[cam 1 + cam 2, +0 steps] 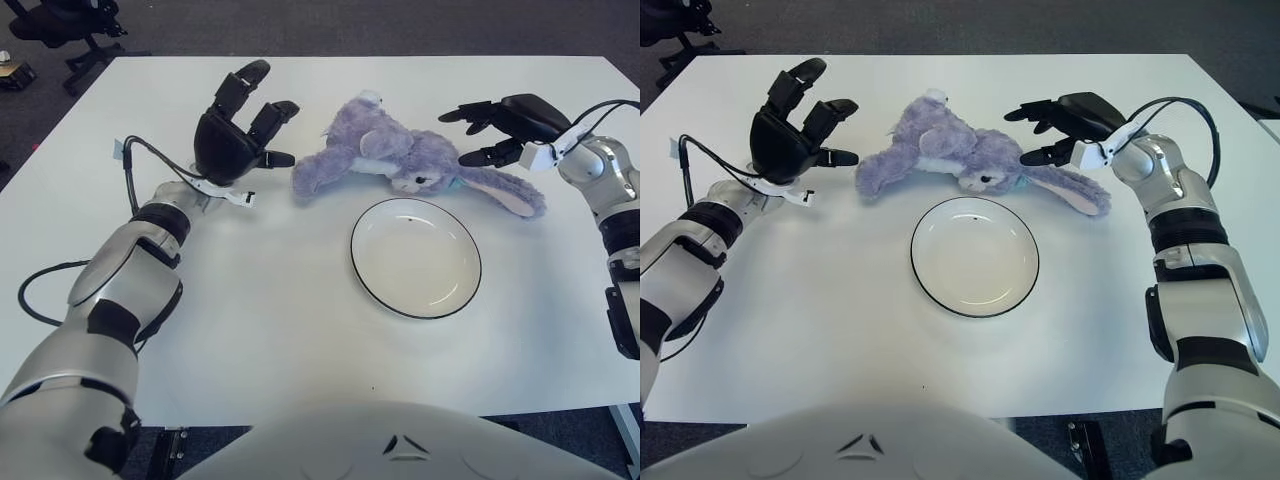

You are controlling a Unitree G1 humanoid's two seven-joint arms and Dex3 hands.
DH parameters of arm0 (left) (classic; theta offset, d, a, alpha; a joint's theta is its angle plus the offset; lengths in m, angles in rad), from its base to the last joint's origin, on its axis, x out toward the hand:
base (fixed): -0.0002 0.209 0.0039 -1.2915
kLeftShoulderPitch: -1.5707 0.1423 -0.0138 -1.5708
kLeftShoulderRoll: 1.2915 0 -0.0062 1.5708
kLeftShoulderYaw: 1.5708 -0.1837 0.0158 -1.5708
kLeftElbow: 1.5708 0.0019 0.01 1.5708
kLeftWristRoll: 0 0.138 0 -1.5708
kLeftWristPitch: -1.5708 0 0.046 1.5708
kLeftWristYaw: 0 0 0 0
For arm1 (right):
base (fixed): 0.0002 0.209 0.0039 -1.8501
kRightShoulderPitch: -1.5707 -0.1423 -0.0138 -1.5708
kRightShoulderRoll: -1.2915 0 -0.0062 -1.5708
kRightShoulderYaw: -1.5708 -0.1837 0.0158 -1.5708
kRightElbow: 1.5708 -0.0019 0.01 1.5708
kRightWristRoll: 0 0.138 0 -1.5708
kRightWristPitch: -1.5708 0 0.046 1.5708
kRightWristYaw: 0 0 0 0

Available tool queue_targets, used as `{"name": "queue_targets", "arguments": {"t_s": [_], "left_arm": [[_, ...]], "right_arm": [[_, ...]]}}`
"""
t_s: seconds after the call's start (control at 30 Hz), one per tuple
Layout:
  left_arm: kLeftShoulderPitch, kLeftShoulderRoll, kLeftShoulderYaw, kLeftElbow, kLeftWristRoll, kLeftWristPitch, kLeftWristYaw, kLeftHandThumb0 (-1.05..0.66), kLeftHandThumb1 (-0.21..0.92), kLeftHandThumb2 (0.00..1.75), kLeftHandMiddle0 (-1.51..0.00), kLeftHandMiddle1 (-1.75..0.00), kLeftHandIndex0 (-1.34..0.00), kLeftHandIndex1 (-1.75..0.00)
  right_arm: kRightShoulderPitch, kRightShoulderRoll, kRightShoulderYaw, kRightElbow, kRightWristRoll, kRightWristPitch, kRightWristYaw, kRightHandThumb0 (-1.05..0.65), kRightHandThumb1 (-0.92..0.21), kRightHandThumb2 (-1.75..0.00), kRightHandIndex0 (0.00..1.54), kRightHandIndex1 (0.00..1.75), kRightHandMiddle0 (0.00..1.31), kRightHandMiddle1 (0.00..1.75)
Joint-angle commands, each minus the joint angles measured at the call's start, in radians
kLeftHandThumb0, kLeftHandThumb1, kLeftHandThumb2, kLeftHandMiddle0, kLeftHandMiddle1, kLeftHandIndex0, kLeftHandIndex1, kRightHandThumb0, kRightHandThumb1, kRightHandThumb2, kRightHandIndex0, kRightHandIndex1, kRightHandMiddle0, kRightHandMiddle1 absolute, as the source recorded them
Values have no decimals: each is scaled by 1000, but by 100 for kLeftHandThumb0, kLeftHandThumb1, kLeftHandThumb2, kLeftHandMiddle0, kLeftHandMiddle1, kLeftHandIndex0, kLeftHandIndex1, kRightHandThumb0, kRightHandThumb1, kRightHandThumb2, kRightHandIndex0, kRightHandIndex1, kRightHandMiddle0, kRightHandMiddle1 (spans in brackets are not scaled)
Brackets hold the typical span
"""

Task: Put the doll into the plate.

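Evidently the reaching step is being carried out. In the left eye view, the doll point(405, 158) is lying on the tabletop point(250, 300) just behind the empty plate point(415, 257), flanked by the left hand point(238, 140) and right hand point(500, 125), both with fingers released, nothing being grasped. In the right eye view, closing on the doll from both sides is being called for next; little room is being left between the plate and the doll, edges almost touching.

left hand point(238, 135) sits upper left of the frame, fingers spread upward; right hand point(503, 125) sits upper right, fingers extended leftward, holding nothing.
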State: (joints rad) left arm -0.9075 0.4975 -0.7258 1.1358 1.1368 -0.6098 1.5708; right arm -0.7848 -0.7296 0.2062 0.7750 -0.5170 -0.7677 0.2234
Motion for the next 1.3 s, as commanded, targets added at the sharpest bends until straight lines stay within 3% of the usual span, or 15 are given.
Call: {"name": "queue_targets", "arguments": {"t_s": [0.0, 0.6, 0.8, 0.9, 1.0, 1.1, 1.27], "left_arm": [[-15, 8, -5, -14, -17, -45, -28, -54, 92, 6, -36, -12, -31, -33], [-9, 37, -26, -74, 8, -109, -37, -54, 92, 2, -36, -6, -30, -25], [-32, 51, -37, -84, -10, -301, -44, -49, 92, 10, -41, -6, -31, -21], [-36, 51, -34, -80, -7, -335, -47, -48, 92, 13, -42, -6, -31, -20], [-37, 50, -28, -77, -4, -343, -48, -48, 92, 14, -43, -6, -31, -20], [-94, 71, -121, -131, 143, -333, 34, -50, 92, 17, -45, -7, -31, -19], [-117, 77, -143, -198, 275, -197, 44, -53, 92, 21, -45, -6, -29, -16]], "right_arm": [[-13, -3, 6, 5, 15, -7, 13, -55, -92, -42, 79, 37, 62, 7], [-18, 2, 3, 19, 35, 1, 36, -52, -92, -40, 79, 34, 61, 6], [-17, 4, 2, 18, 50, 10, 51, -52, -92, -40, 80, 32, 61, 6], [-17, 3, 2, 17, 53, 11, 53, -51, -92, -40, 80, 32, 61, 6], [-17, 3, 2, 16, 54, 11, 54, -51, -92, -40, 80, 32, 61, 6], [-18, 5, 2, 15, 54, 14, 53, -51, -92, -39, 80, 31, 61, 6], [-17, 7, 1, 12, 52, 16, 50, -50, -92, -39, 80, 30, 60, 6]]}}
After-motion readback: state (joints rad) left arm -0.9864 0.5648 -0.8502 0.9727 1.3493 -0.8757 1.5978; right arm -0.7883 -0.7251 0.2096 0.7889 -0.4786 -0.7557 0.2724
